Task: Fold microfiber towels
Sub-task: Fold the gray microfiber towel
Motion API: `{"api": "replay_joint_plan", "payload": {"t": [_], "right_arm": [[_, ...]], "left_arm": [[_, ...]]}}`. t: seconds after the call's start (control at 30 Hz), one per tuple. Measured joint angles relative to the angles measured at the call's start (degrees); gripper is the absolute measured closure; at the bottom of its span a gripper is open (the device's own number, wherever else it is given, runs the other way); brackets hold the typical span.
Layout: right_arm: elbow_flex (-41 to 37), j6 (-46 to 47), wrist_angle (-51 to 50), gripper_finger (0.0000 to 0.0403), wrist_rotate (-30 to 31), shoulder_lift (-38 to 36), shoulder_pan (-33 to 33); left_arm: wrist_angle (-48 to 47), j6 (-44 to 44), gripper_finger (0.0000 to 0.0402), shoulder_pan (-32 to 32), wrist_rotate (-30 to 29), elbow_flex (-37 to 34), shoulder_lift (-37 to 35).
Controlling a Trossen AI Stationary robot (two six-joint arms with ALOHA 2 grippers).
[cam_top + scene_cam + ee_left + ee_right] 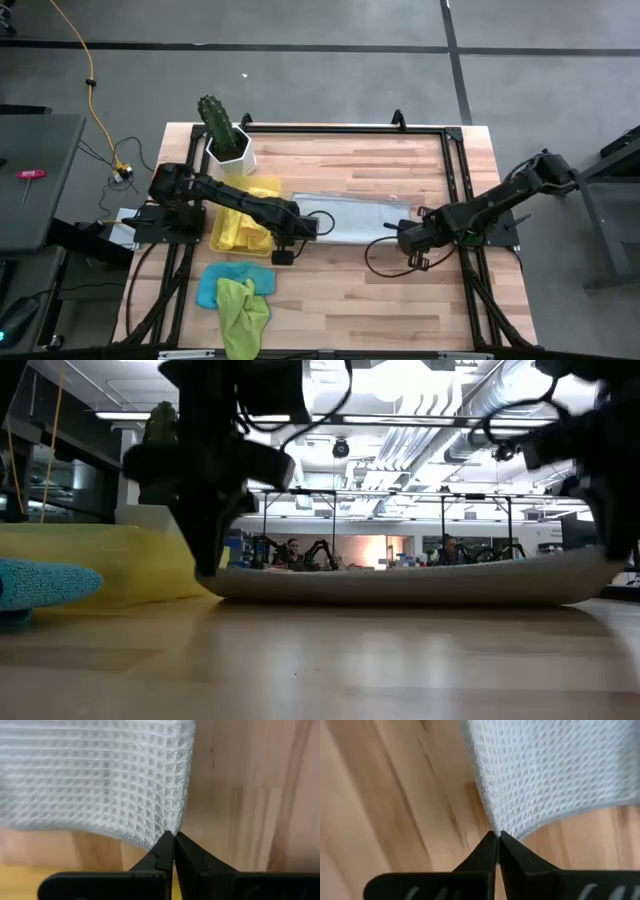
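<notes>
A grey towel (pixel 352 217) is stretched across the table (pixel 400 300) centre, pinched at one corner by the left gripper (pixel 300 228) and at the opposite end by the right gripper (pixel 404 238). A pile of towels (pixel 243 228) lies under the left arm, a potted cactus (pixel 225 135) behind it, and two more towels (pixel 238 298) near the front edge.

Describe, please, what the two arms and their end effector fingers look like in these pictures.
Both arms are dark, jointed and slender, the left arm and the right arm alike, each with a thin black cable looping near its wrist. The left end effector and right end effector have matte black fingers tapering to narrow wedge tips. Faint white markings show on the right finger bases.
</notes>
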Motion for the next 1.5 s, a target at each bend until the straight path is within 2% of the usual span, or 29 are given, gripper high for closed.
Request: {"api": "replay_joint_plan", "payload": {"t": [0.1, 0.27, 0.43, 0.77, 0.97, 1.2, 1.33, 1.5], "right_arm": [[2.3, 1.5, -2.3, 0.0402, 2.9, -1.6, 0.7], [3.7, 3.0, -7.0, 0.0402, 9.8, -2.2, -1.0], [2.0, 3.7, -7.1, 0.0402, 12.0, -2.1, -4.5], [-2.9, 7.7, -5.8, 0.0403, 14.1, -2.1, -10.3], [-4.1, 9.0, -4.3, 0.0403, 16.1, -2.1, -11.7], [-4.1, 9.0, -1.1, 0.0403, 17.7, -2.1, -14.4], [-4.1, 8.9, 0.8, 0.0403, 18.9, -2.1, -16.2], [-4.1, 8.9, 1.5, 0.0403, 18.7, -2.1, -18.2]], "left_arm": [[-0.2, -0.7, 0.0402, 0.3, -0.9, 0.7, -2.8], [0.8, -0.8, 0.0402, 2.8, -5.6, 1.0, -6.5], [0.9, -0.7, 0.0401, 7.3, -7.5, 0.5, -6.8], [4.4, -0.7, 0.0401, 13.7, -8.4, -1.7, -4.0], [6.1, -0.7, 0.0401, 14.4, -8.5, -1.7, -2.9], [5.9, -3.4, 0.0401, 14.2, -11.9, -2.0, -1.9], [7.3, -5.4, 0.0401, 14.2, -14.8, -4.2, -1.7], [8.9, -6.7, 0.0401, 14.2, -15.2, -6.0, -1.7]]}}
